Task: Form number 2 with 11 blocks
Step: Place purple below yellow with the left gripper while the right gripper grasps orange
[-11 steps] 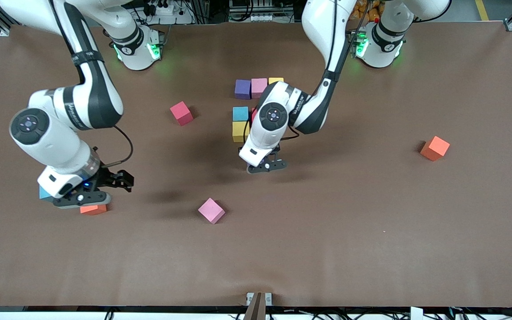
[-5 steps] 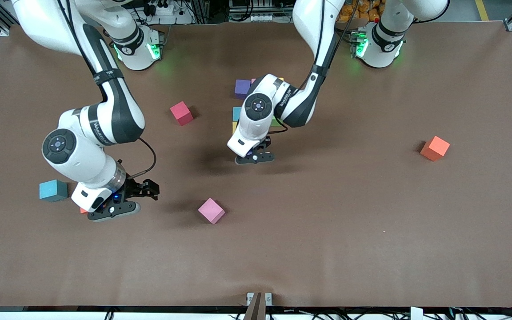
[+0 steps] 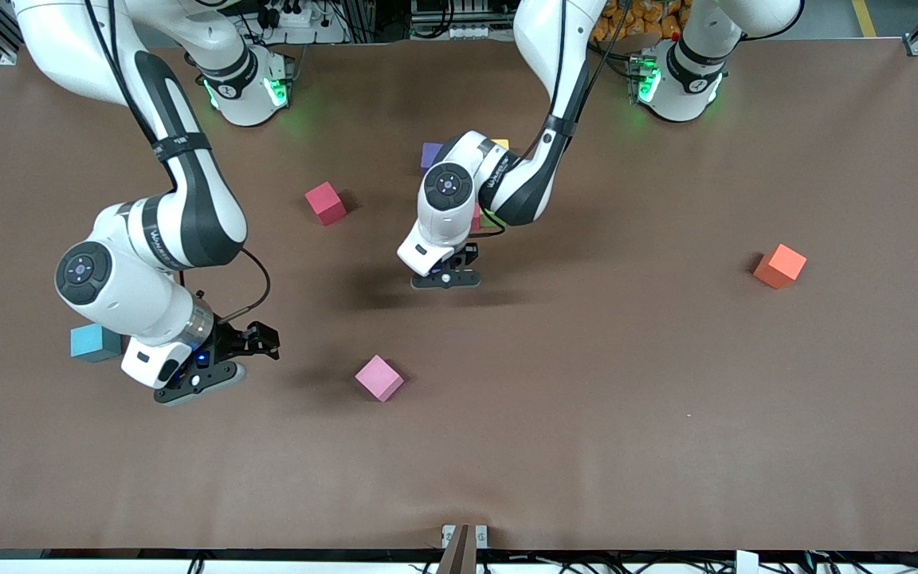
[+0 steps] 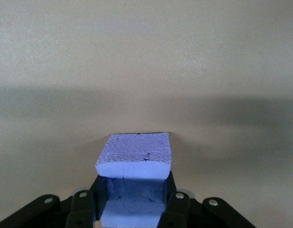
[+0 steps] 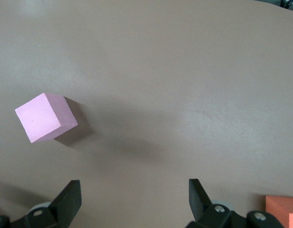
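The left arm (image 3: 507,179) hides most of the block cluster (image 3: 430,153); an orange block (image 5: 281,211) is cut off at the right wrist view's edge.

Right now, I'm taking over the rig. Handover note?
Left tool: shut on a purplish block, over bare table by the started figure.
Right tool: open, empty, low beside an orange block.
Started figure: mid-table, mostly hidden under the left arm. Only a purple block and a yellow block show clearly, so the count is unreadable.
Loose: red block, pink block, light blue block, second orange block toward the left arm's end.
Left to do: place the held block and bring in the loose ones.
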{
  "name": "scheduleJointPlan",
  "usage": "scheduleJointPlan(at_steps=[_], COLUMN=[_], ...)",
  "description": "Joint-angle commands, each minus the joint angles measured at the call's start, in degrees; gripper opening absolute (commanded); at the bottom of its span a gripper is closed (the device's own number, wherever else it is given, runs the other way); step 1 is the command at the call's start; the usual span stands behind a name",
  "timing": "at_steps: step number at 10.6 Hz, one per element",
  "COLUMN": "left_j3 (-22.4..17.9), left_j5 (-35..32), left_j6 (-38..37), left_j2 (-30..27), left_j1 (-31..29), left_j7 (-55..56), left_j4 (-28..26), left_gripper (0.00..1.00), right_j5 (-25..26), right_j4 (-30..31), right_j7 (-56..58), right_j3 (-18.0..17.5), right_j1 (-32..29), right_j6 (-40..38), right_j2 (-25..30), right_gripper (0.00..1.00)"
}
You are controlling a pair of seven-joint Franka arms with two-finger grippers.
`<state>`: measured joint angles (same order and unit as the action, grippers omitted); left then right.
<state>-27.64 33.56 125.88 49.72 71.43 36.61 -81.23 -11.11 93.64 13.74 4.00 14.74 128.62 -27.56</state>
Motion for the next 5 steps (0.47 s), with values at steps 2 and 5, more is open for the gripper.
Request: scheduleJointPlan(at_steps=[2,5], left_j3=[-2.24,-2.77], left_j5=[2.38,3.96], left_j6=[-3.35,-3.45], left_j2=[1.52,1.52], left_j1=[1.61,1.96], left_j7=[-1.1,-1.1], left_j4=[2.04,2.04], left_gripper=[0.23,0.24], right_j5=[-1.1,-0.84], right_j4=[-1.09,-1.36], right_j7=[1.64,9.7], right_j3=[-0.84,-0.84], right_j1=[-0.59,-0.51], right_j6=[-0.3,3.98], right_j2=[-0.83,-3.19], right_gripper=[1.0,1.0])
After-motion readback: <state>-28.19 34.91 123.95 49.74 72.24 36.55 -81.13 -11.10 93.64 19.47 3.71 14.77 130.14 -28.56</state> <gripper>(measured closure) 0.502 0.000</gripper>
